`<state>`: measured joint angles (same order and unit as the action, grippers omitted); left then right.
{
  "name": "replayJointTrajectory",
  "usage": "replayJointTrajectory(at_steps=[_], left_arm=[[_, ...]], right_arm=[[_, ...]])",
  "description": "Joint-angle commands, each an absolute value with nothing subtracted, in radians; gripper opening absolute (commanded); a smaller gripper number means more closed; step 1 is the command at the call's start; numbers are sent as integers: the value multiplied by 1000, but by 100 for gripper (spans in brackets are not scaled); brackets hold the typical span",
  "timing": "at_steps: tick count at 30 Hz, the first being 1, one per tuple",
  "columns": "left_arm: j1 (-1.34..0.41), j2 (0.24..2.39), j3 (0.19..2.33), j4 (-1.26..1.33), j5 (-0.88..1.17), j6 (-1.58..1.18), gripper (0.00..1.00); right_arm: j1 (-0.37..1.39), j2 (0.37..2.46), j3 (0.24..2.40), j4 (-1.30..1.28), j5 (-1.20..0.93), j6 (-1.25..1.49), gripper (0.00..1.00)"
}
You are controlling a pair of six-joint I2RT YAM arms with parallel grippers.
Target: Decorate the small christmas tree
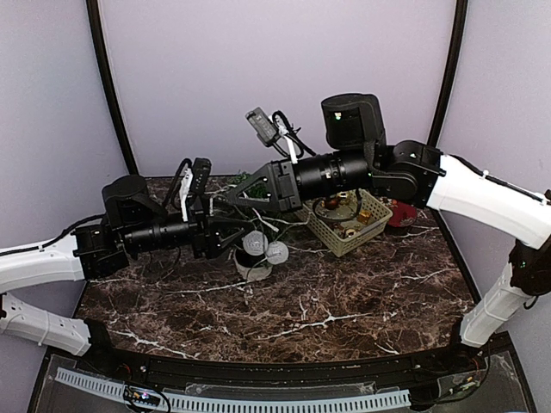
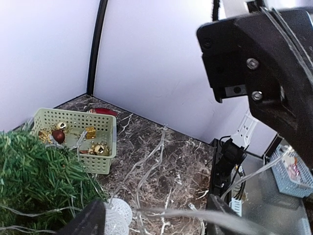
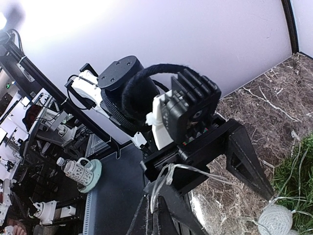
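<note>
Small christmas tree [image 2: 34, 181] stands beside the basket [image 2: 105, 159], under both my grippers. I judge it light, tippy, soft-needled: steady it low at the base. My left gripper [image 1: 231, 231] is spread wide, light string [image 2: 149, 164] across it. My right gripper [image 1: 241, 194]: closed.

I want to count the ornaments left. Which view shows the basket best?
Left wrist: the basket lies close, its ornaments visible. The top view shows it partly behind the right arm; the right wrist view misses it.
</note>
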<state>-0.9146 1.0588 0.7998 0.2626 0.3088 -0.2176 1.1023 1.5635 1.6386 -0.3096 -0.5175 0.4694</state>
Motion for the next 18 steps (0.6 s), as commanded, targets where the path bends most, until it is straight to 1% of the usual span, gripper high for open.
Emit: replayJointTrajectory(at_steps=[1, 2, 3, 4, 5, 6, 7, 9, 10, 11, 13, 18], left_arm=[[-920, 1041, 741, 409, 253, -274, 63], [-919, 1030, 732, 418, 242, -280, 53], [-920, 1018, 718, 421, 239, -290, 47], [-920, 1013, 712, 423, 233, -301, 38], [-920, 1001, 700, 424, 232, -306, 34], [-919, 995, 695, 424, 226, -319, 26], [-920, 981, 685, 421, 224, -325, 23], [-920, 959, 665, 419, 212, -345, 13], [-920, 950, 649, 418, 205, -357, 10], [-919, 933, 640, 415, 196, -364, 4], [-920, 906, 613, 404, 181, -384, 0], [-919, 828, 556, 357, 155, -416, 0]], right_arm=[[1112, 1556, 1656, -265, -523, 475, 0], [1112, 1555, 1654, -268, -524, 475, 0], [1112, 1554, 1653, -273, -525, 472, 0], [1112, 1554, 1654, -279, -527, 471, 0], [1112, 1554, 1653, -285, -530, 471, 0], [1112, 1554, 1652, -291, -534, 471, 0], [1113, 1554, 1651, -298, -538, 469, 0], [1117, 1550, 1642, -309, -538, 468, 0], [1119, 1548, 1633, -313, -536, 467, 0], [1122, 1543, 1624, -315, -534, 468, 0], [1125, 1538, 1603, -321, -528, 471, 0], [1127, 1523, 1562, -311, -511, 482, 0]])
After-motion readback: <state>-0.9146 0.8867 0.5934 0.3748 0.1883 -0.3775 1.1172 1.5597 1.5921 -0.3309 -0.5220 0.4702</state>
